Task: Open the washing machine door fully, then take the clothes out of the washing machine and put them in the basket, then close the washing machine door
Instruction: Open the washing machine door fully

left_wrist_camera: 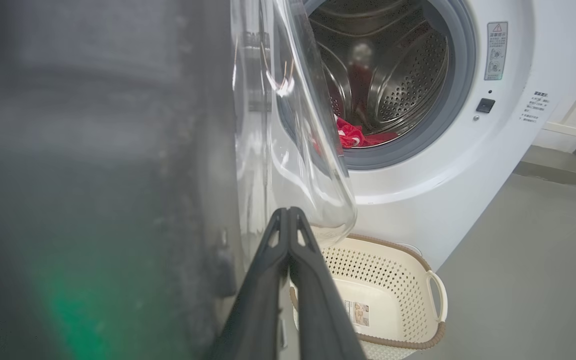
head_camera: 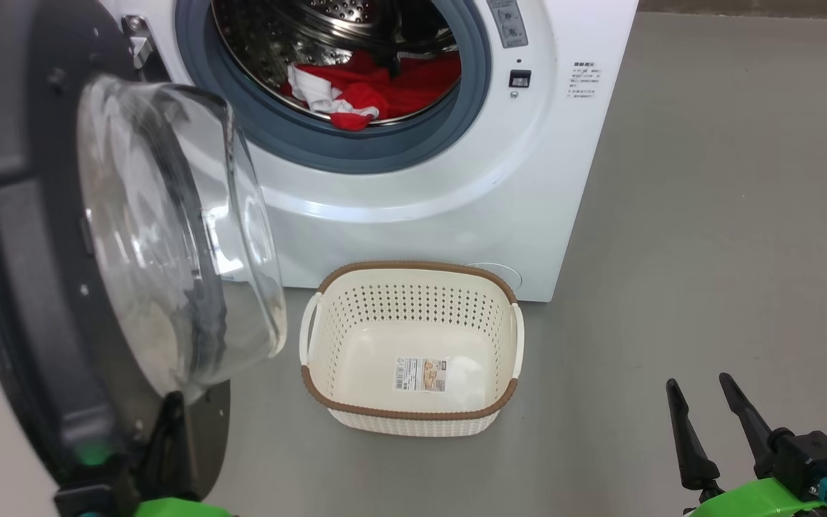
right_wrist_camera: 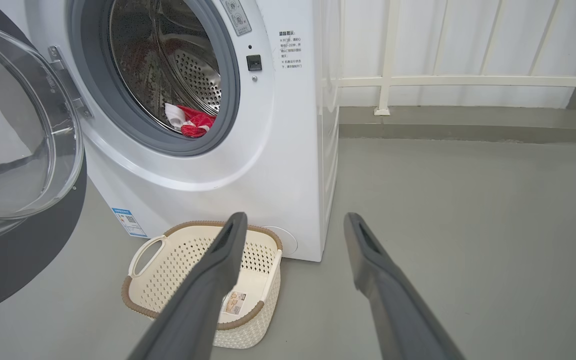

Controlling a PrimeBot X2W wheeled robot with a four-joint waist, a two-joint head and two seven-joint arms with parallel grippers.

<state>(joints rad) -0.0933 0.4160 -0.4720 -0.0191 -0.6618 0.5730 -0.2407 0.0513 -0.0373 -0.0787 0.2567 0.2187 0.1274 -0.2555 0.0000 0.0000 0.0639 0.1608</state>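
The washing machine door stood open, the clothes inside the drum. The left gripper had its fingers pressed together beside the door; those of the right gripper were wide apart.

Washing machine door glossy clear glass; drum shiny perforated steel; clothes soft red cloth; basket smooth perforated plastic.

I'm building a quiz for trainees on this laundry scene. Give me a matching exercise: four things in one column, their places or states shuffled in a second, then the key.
1. clothes
2. basket
3. washing machine door
4. right tool

A. empty, standing on the floor
B. swung open
C. lying in the drum
D. open, holding nothing

Pairs: 1-C, 2-A, 3-B, 4-D
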